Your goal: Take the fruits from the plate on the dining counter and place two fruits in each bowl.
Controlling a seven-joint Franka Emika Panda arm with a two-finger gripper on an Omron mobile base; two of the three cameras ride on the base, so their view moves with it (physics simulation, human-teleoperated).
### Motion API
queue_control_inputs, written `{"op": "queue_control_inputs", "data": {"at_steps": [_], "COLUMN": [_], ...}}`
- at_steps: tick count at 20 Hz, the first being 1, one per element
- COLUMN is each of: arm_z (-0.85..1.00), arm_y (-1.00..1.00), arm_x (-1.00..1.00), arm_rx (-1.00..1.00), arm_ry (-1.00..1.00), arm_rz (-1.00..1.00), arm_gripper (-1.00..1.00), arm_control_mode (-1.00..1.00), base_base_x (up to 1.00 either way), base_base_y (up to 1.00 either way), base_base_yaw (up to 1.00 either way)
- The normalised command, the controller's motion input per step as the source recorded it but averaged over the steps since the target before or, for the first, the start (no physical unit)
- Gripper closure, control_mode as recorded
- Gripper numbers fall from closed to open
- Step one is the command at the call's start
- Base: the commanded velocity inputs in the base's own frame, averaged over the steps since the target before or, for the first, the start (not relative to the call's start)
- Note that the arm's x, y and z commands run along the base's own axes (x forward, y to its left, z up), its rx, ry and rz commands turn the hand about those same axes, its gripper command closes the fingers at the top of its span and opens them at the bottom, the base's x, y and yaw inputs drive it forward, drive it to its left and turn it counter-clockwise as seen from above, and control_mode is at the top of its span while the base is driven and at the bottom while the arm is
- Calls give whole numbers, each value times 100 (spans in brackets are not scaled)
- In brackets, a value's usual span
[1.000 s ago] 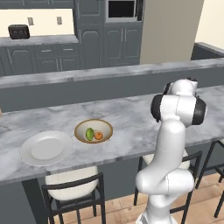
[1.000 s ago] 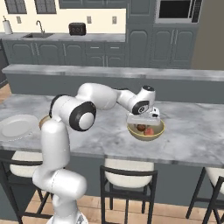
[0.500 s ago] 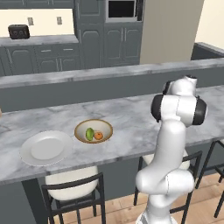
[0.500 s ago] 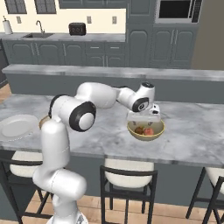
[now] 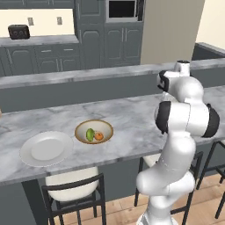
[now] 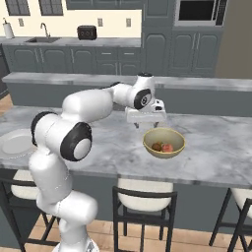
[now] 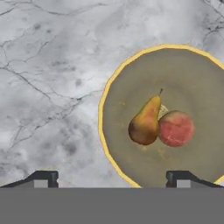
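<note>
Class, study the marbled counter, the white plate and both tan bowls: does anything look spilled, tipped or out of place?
Nothing stands out. The flat white plate lies bare; one tan bowl holds a green fruit and an orange one, the other tan bowl a brown pear and a reddish fruit.

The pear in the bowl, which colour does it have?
The pear is yellow-brown, darker at its base; the hand view shows it best.

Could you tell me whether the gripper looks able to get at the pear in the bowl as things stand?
Probably yes: the gripper hangs open just above the bowl, and the pear lies uncovered, though the peach touches its side.
</note>
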Motion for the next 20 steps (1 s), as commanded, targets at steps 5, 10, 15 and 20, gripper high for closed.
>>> {"op": "queue_control_inputs", "data": {"at_steps": [5, 10, 15, 20], "arm_z": [96, 82, 38, 0], "arm_y": [97, 81, 49, 1], "arm_x": [-92, -100, -100, -77], "arm_rx": [-8, -11, -7, 3], "arm_ry": [-13, -34, -54, -22], "arm_rz": [5, 6, 11, 14], "arm_gripper": [-100, -100, -100, -100], "arm_control_mode": [-100, -100, -100, -100], "base_base_x": [0, 0, 0, 0], "base_base_y": [0, 0, 0, 0], "base_base_yaw": [0, 0, 0, 0]}}
